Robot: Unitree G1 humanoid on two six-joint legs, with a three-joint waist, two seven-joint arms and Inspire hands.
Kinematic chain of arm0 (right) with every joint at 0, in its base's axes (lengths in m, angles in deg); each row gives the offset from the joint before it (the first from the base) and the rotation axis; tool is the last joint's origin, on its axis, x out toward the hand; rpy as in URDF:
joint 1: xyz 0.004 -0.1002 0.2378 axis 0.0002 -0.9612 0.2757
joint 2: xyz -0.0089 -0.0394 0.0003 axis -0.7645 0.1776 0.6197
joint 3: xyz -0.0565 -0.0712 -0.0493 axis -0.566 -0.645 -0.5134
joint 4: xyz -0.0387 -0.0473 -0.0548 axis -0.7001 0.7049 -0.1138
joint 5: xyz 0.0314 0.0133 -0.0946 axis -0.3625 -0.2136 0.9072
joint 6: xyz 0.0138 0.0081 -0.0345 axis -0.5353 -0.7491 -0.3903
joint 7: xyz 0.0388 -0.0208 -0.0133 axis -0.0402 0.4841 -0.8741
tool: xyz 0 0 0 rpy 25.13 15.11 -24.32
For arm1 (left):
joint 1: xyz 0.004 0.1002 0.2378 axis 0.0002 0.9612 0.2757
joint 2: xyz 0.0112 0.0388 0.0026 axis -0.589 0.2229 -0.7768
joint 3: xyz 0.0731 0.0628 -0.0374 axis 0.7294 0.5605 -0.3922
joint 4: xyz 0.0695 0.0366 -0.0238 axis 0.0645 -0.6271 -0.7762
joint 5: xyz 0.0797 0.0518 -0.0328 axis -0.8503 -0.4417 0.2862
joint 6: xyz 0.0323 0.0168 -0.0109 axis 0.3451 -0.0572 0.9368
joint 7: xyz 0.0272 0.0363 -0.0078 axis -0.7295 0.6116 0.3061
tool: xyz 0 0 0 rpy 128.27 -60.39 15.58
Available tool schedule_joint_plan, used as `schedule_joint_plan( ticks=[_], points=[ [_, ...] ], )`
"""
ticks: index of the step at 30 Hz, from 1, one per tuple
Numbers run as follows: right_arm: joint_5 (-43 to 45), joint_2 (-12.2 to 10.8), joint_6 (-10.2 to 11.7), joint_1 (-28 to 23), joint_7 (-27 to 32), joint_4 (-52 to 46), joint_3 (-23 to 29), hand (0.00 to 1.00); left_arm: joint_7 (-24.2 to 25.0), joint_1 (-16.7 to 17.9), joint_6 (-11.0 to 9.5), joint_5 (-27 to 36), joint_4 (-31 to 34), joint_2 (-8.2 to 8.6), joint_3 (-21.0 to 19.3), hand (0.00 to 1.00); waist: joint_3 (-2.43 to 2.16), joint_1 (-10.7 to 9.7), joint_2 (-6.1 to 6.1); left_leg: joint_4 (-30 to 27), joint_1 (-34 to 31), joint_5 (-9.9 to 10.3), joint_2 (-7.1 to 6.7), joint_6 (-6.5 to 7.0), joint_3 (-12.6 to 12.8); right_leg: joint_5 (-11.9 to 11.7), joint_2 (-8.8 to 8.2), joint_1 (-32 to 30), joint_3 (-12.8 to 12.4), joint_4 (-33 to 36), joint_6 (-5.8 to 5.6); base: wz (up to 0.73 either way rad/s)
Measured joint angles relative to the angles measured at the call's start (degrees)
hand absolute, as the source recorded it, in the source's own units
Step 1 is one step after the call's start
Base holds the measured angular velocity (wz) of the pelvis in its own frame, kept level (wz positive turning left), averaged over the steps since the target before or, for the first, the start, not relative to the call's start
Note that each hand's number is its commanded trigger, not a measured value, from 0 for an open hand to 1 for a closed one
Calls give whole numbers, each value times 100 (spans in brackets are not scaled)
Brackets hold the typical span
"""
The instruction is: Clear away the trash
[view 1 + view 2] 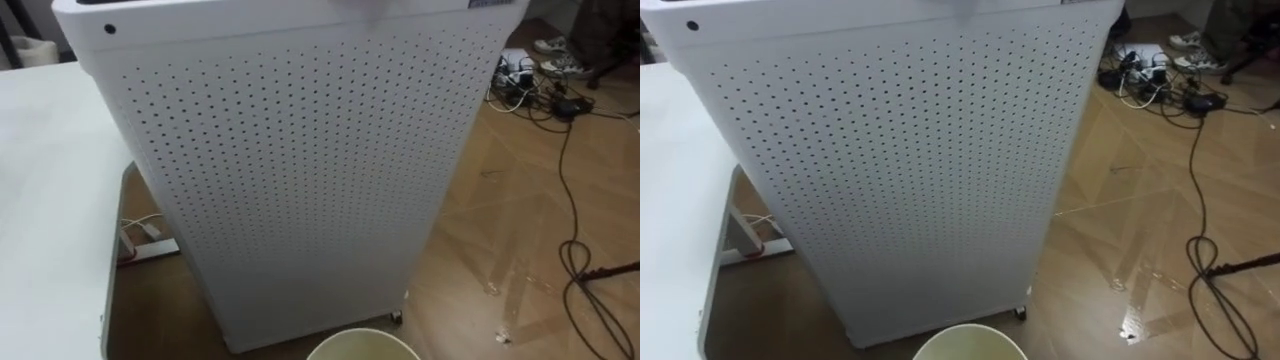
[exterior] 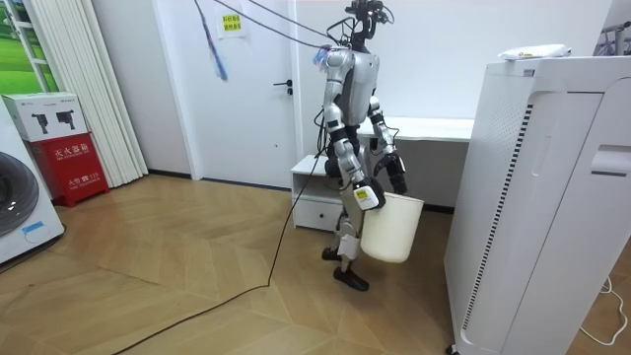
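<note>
- Standing close before a tall white perforated cabinet (image 1: 290, 180), directly ahead of both hands.
- White bucket (image 2: 392, 229) carried at waist height; right hand (image 2: 367, 195) against its near side by the rim; left hand (image 2: 394, 177) at the far side of the rim; right hand gripping it; grip of the left hand not discernible.
- Flat pale item (image 2: 532, 52) lying on the cabinet's top, above and ahead of both hands, well apart from the bucket.
- White table (image 1: 50, 200) just left of the left hand; tangle of cables (image 1: 525, 80) on the wooden floor (image 1: 500, 230), ahead and to the right of the right hand.
- Red box (image 2: 69, 163) with pale characters, white carton (image 2: 41, 116) stacked on it and paper notice (image 2: 231, 23) on the wall, all behind the hands; print too small to read.
</note>
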State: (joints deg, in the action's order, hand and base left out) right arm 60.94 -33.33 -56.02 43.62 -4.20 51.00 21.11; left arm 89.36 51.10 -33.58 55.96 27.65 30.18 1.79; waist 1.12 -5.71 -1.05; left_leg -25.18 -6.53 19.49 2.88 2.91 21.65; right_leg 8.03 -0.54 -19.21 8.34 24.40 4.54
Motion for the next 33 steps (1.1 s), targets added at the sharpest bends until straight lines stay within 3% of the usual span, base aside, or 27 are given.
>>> schedule_joint_plan(
  ticks=[1,3,6,8,9,10,12,14,16,19,22,26,33],
  points=[
    [-1,-14,0,-1,-6,0,0,100,-3,0,1,2,-1,-3,-37,0,2,-4,-1,-235,-73,32,48,-35,-52,68,-9,-3,27,74,16,16],
    [69,4,0,-5,-69,-61,-7,100,-3,-9,3,5,18,12,-120,0,7,-4,-51,-1100,-363,16,171,-77,-408,307,-2,42,53,274,-17,12],
    [84,53,35,-4,-134,-149,-6,100,5,-16,3,8,20,47,-191,0,8,-22,-120,-1465,-474,-40,158,-174,-668,490,-34,103,39,538,94,0],
    [85,77,37,-18,-160,-146,-3,100,8,-10,2,11,22,55,-244,0,12,-35,-112,-1471,-477,-102,141,-275,-674,539,-42,130,-12,582,138,15],
    [64,99,41,-32,-159,-146,-6,100,-6,-11,-6,44,31,57,-260,0,43,-31,-61,-1429,-492,-115,134,-309,-706,544,-54,142,-29,577,136,22],
    [55,107,40,-32,-153,-147,-5,100,-9,-14,-13,40,35,54,-258,0,46,-32,-56,-1335,-510,-84,128,-336,-781,540,-53,145,-30,570,130,27],
    [58,111,42,-31,-98,-133,-5,100,-19,-15,-55,37,66,41,-252,0,29,-11,-2,-722,-717,-109,141,-382,-1182,551,-81,179,-72,505,127,18],
    [68,142,70,-38,-99,-98,-9,100,-20,-6,-84,14,80,51,-251,0,24,42,48,-197,-788,-321,152,-556,-1385,546,-119,264,-68,416,105,-8],
    [76,208,144,-95,-105,-91,-92,100,-27,31,-153,-14,151,56,-252,0,3,131,20,131,-774,-924,157,-577,-1583,559,-116,354,-36,396,84,-18],
    [87,190,224,-318,-102,-111,-169,100,-71,43,-299,-16,204,43,-256,0,-41,137,100,279,-573,-921,94,-539,-1577,560,-129,553,-61,146,-16,0],
    [86,201,229,-383,-116,-158,-175,100,-148,39,-368,-89,238,44,-250,0,-55,138,111,285,-556,-890,64,-491,-1571,511,-135,662,-70,-51,-103,0],
    [98,205,224,-415,-110,-157,-269,100,-217,86,-369,-138,116,-4,-215,0,-44,162,95,477,-273,-873,28,-467,-1532,453,-127,995,-81,-372,-180,-1],
    [184,201,210,-413,-112,-165,-421,100,-404,163,-369,-145,110,-31,-201,0,-32,308,80,735,-23,-858,25,-455,-1371,463,-118,1126,-185,-495,-195,-9]
  ],
)
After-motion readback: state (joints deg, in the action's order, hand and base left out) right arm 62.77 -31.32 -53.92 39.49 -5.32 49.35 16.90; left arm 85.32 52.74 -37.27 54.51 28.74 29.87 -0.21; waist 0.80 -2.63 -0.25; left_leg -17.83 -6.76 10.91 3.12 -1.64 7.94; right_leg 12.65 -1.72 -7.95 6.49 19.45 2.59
